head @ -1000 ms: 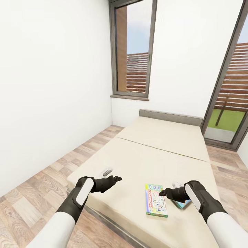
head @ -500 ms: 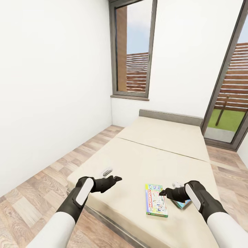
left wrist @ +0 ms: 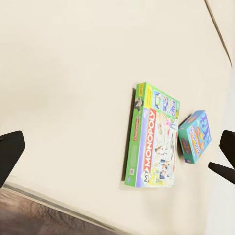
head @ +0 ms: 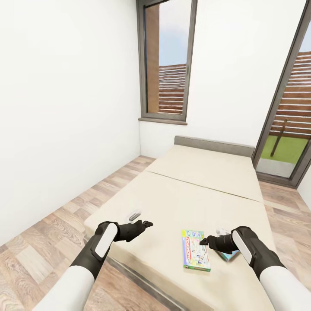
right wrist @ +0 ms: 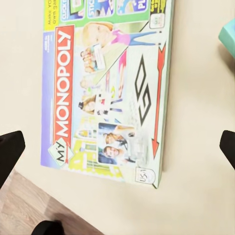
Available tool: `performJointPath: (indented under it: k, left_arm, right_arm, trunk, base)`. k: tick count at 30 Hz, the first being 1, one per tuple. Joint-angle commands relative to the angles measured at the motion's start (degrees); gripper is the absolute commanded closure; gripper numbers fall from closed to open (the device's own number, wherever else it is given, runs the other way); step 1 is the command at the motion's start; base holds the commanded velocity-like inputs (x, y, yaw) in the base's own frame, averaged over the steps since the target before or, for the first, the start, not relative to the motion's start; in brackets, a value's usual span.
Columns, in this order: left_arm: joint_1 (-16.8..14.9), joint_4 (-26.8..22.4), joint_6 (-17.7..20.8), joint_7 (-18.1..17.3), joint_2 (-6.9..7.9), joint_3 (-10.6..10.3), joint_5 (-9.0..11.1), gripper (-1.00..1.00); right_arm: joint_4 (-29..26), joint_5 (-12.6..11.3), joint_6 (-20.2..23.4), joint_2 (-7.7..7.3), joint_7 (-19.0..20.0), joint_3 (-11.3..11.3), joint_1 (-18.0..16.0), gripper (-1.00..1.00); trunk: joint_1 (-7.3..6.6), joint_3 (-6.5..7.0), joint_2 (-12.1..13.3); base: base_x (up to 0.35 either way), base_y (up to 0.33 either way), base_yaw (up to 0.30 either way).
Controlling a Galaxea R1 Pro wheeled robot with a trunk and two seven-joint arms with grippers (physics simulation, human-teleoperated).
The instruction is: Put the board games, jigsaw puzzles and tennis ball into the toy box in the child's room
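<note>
The big game (head: 195, 250), a flat yellow-green box with "MY MONOPOLY" printed along its red band, lies flat on the cream mattress of the bed (head: 190, 194), near the bed's near edge; in the right wrist view (right wrist: 110, 88) its cover shows plainly, one short end toward the mattress edge above the wood floor (head: 47, 242). Just beside it, on the side away from the left arm, lies the small game (head: 229, 255), a blue-teal box set at an angle to the bigger one; in the left wrist view (left wrist: 195, 136) a narrow strip of mattress shows between the two, so they lie close but apart, and the big game (left wrist: 152, 136) is seen there whole. In the head view the small game is mostly hidden behind the right gripper (head: 206, 242), which hangs above the big game, its dark fingers pointing toward it. Its jaws stand wide apart with nothing between them; the right wrist view shows each fingertip at opposite edges with the big game's cover in between, below. The left gripper (head: 146, 224) hovers over bare mattress, well apart from both boxes, likewise spread wide and empty. A small pale grey object (head: 134, 214), too small to make out, lies on the mattress just beyond it. Behind the bed stand a grey headboard (head: 214, 147), white walls, a tall window (head: 166, 65) and a glass door (head: 289, 112).
</note>
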Motion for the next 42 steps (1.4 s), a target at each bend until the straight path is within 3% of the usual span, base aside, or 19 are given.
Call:
performJointPath:
  k: [1,42]
  left_arm:
    - [0.0,0.0,0.2,-0.1,-0.01,0.0,-0.1,-1.00]
    - [-0.1,-0.9,0.4,-0.2,-0.07,0.0,0.1,-1.00]
  right_arm:
    - [0.0,0.3,0.1,-0.06,0.4,0.2,0.0,-1.00]
    - [-0.1,0.1,-0.1,-0.33,0.4,0.1,-0.2,-1.00]
  trunk:
    - [-0.01,-0.14,0.0]
    - [-0.01,-3.38,0.0]
  base:
    - [0.000,0.000,0.000]
    - [0.000,0.000,0.000]
